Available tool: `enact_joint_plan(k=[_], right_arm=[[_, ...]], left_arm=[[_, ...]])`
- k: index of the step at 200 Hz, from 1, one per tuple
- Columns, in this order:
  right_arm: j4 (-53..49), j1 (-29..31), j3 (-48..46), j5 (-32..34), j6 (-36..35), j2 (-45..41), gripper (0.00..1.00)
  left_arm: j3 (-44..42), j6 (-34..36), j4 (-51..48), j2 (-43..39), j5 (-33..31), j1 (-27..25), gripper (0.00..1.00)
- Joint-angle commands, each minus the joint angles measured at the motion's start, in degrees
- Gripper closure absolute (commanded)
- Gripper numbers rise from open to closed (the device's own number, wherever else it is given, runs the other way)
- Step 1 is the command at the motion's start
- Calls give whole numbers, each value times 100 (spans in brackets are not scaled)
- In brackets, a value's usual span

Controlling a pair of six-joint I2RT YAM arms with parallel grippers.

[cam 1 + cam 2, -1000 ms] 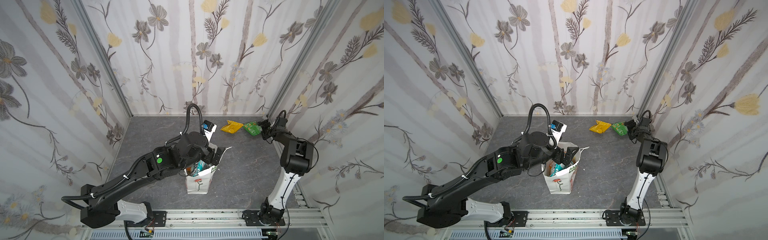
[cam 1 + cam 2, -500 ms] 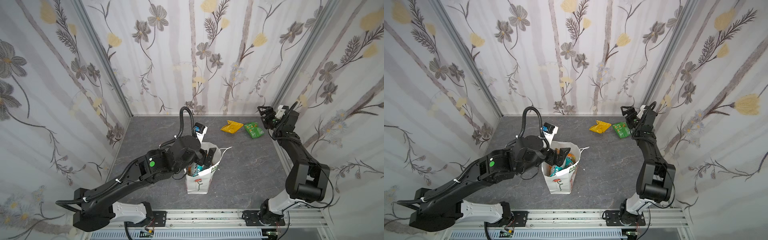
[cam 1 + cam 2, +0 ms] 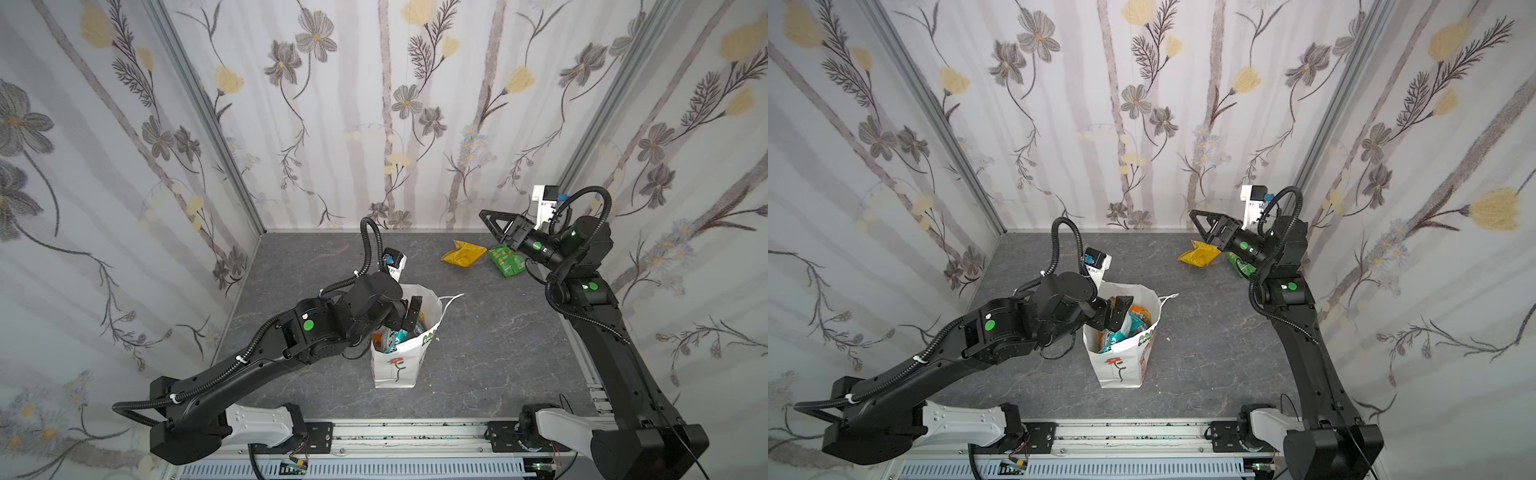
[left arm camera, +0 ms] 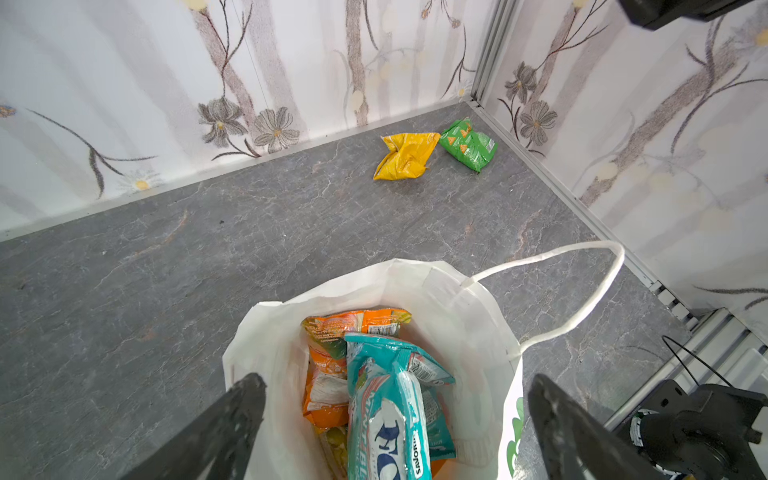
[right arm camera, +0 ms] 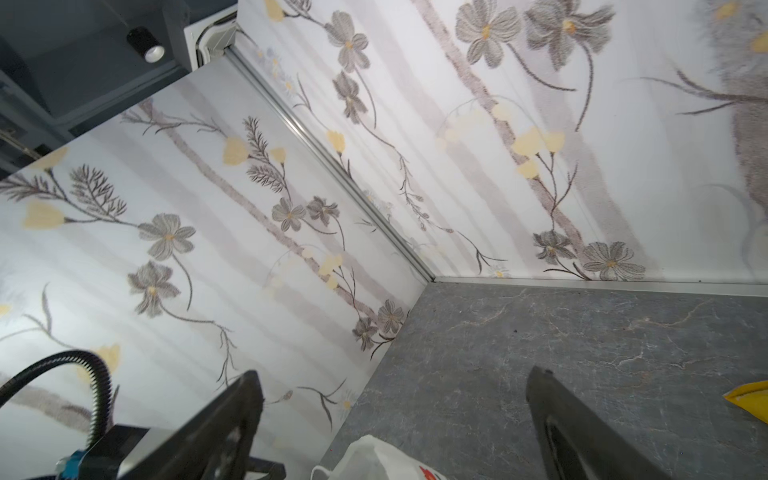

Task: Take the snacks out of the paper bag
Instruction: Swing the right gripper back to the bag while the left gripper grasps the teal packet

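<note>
I log: paper bag (image 3: 395,370) upright, teal packet (image 4: 386,415) inside; left gripper (image 4: 395,382) spread over its mouth; right gripper (image 5: 392,376) spread, empty; yellow packet (image 3: 463,253), green packet (image 3: 507,262) outside.

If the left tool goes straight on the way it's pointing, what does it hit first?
Probably the teal-and-white packet lying on top inside the paper bag; the open left tool points down into the bag's mouth.

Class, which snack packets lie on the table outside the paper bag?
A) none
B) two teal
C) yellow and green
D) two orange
C: the yellow packet and the green packet lie side by side on the table, away from the paper bag.
</note>
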Motion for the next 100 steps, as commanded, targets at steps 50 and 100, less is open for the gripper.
enact_joint_plan(k=[50, 100], right_arm=[[-2235, 1187, -60, 256, -1627, -1080, 1], [-3053, 1455, -274, 475, -1856, -1654, 1]], left_arm=[[35, -495, -608, 319, 462, 35, 7], [90, -772, -924, 718, 617, 192, 22]])
